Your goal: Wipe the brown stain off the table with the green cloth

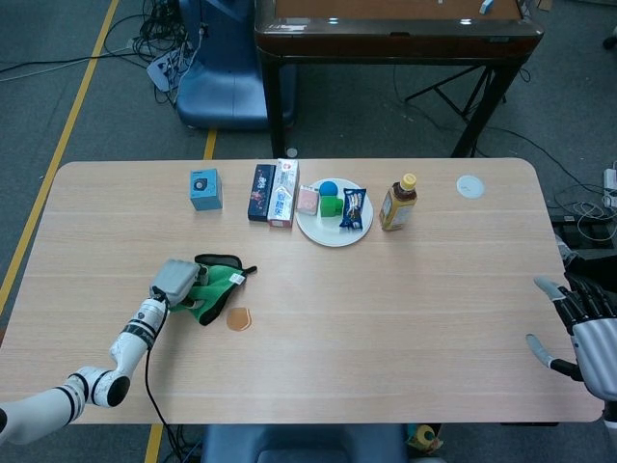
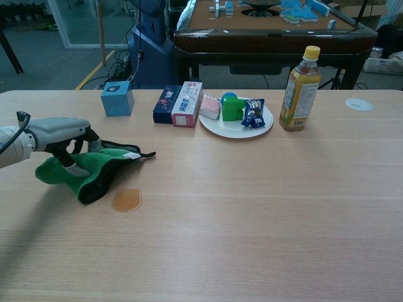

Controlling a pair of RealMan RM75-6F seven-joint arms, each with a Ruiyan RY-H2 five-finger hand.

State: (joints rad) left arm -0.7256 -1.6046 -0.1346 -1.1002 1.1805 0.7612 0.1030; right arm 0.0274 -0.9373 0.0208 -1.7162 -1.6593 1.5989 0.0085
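Observation:
The green cloth [image 1: 214,287] [image 2: 94,168], edged in black, lies bunched on the table at the left. My left hand [image 1: 176,279] [image 2: 60,136] grips its left part, fingers curled into the fabric. A small round brown stain [image 1: 238,318] [image 2: 126,200] sits on the wood just right of and nearer than the cloth, its edge almost touching the cloth's black border. My right hand [image 1: 583,326] hangs at the table's right edge, fingers spread, holding nothing; the chest view does not show it.
Along the back stand a blue box [image 1: 204,188] [image 2: 117,98], two cartons [image 1: 274,193] [image 2: 181,103], a white plate [image 1: 315,228] [image 2: 254,130] with snacks, a tea bottle [image 1: 397,203] [image 2: 300,89] and a white disc [image 1: 469,186] [image 2: 359,104].

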